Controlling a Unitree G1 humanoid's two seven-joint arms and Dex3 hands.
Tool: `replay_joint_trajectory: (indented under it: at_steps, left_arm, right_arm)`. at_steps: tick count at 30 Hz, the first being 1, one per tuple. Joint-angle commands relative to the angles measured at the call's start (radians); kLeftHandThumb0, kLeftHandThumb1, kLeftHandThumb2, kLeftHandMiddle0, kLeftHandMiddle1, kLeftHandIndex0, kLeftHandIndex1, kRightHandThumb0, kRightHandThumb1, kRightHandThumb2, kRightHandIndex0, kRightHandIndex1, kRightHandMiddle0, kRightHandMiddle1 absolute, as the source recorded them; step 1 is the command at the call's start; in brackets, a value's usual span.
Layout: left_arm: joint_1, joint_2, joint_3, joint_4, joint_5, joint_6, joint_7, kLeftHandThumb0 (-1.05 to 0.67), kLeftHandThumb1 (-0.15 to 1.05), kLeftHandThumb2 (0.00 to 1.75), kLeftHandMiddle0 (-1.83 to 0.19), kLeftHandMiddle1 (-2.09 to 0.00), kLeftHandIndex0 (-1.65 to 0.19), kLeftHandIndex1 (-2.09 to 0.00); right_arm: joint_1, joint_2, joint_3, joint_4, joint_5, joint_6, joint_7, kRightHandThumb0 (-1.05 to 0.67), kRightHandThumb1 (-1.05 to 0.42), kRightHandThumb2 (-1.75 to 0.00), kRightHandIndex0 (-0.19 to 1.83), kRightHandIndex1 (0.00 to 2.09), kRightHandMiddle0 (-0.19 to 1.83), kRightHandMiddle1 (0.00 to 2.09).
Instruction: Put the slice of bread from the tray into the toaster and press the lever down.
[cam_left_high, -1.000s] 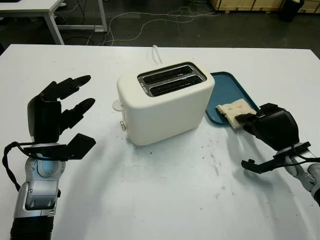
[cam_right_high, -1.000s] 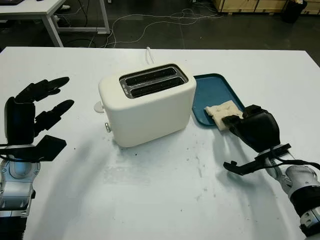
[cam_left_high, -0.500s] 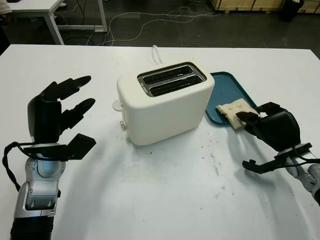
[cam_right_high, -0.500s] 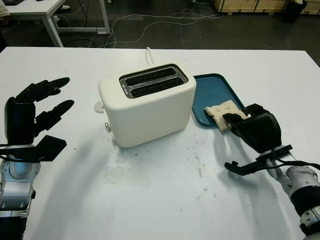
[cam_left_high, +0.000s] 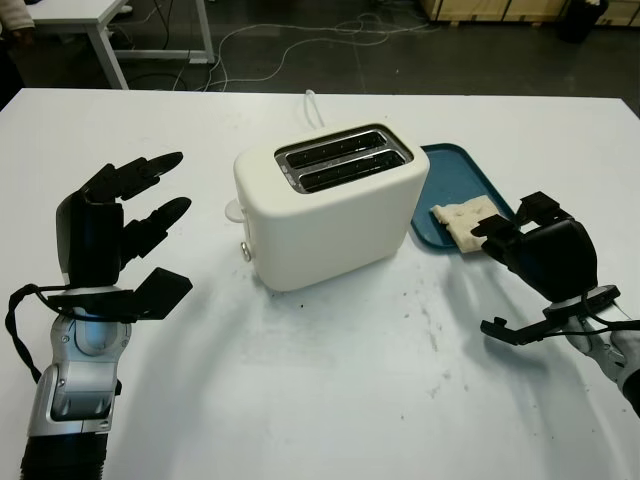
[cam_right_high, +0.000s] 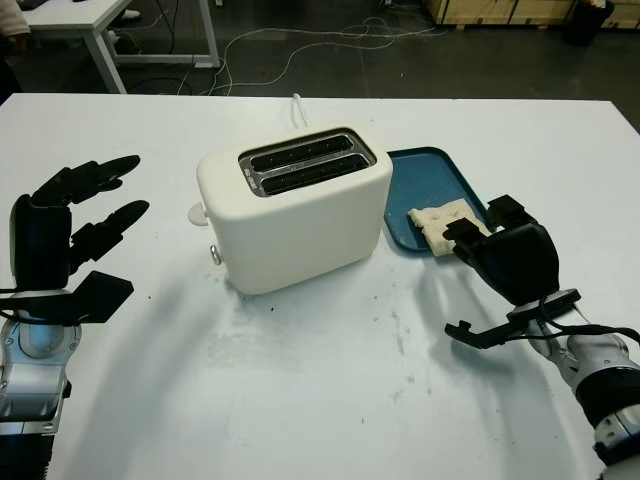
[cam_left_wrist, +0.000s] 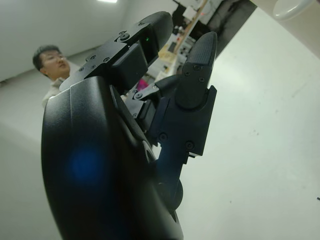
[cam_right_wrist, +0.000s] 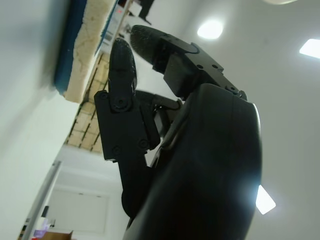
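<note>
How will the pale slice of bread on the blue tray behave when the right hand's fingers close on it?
The pale slice of bread looks thin and porous, so probably light and easily dented. Its cracked surface suggests it may crumble or bend. It overhangs the blue tray edge beside the open right hand, likely easing a pinch.

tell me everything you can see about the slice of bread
The slice of bread is pale cream with a rough, uneven top and looks soft. It lies flat on the near right corner of the dark blue tray, just right of the white toaster, with its near edge reaching the tray's rim. The right hand is right beside it, fingers at its near corner; whether they touch it is unclear. It is not yet lifted.
</note>
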Motion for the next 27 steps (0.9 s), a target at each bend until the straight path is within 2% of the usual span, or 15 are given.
replay_joint_trajectory:
  at_steps: [1,2,5,11,15,19,27]
  left_arm:
    - [0.006,0.004,-0.005,-0.003,0.006,-0.01,0.003,-0.37,0.9,0.0,-0.63,-0.84,-0.89,-0.08]
    - [0.006,0.003,-0.006,-0.006,0.007,-0.006,0.002,-0.37,0.9,0.0,-0.64,-0.84,-0.89,-0.08]
    - [0.004,0.001,-0.006,-0.001,-0.001,-0.01,0.002,-0.38,0.9,0.0,-0.64,-0.84,-0.89,-0.08]
    - [0.005,0.0,-0.007,-0.014,0.0,0.008,-0.006,-0.38,0.91,0.0,-0.63,-0.84,-0.89,-0.07]
    - [0.003,0.003,-0.008,-0.01,0.002,0.003,-0.004,-0.38,0.91,0.0,-0.63,-0.85,-0.89,-0.07]
    - [0.002,0.003,-0.01,-0.01,0.008,0.004,-0.002,-0.38,0.91,0.0,-0.63,-0.85,-0.9,-0.07]
    - [0.003,0.002,-0.009,-0.008,0.002,-0.001,0.002,-0.36,0.9,0.0,-0.63,-0.85,-0.9,-0.06]
  right_arm:
    - [0.047,-0.032,-0.039,-0.091,0.039,0.019,0.075,-0.57,-0.91,-0.09,0.42,0.29,0.57,0.06]
    - [0.066,-0.04,-0.054,-0.135,0.043,0.03,0.115,-0.61,-0.9,-0.04,0.42,0.15,0.53,0.02]
    - [0.118,-0.055,-0.102,-0.259,0.051,0.074,0.235,-0.72,-0.88,0.0,0.35,0.02,0.39,0.0]
    - [0.178,-0.044,-0.184,-0.381,0.084,0.072,0.342,-0.75,-0.86,0.0,0.35,0.01,0.36,0.0]
    - [0.194,-0.026,-0.213,-0.422,0.085,0.105,0.416,-0.78,-0.87,-0.01,0.26,0.0,0.28,0.0]
    - [0.146,0.009,-0.187,-0.349,0.052,0.14,0.46,-0.84,-0.91,-0.01,0.17,0.0,0.17,0.0]
    - [0.021,0.082,-0.11,-0.106,0.036,0.135,0.418,-0.8,-0.92,-0.02,0.18,0.01,0.19,0.01]
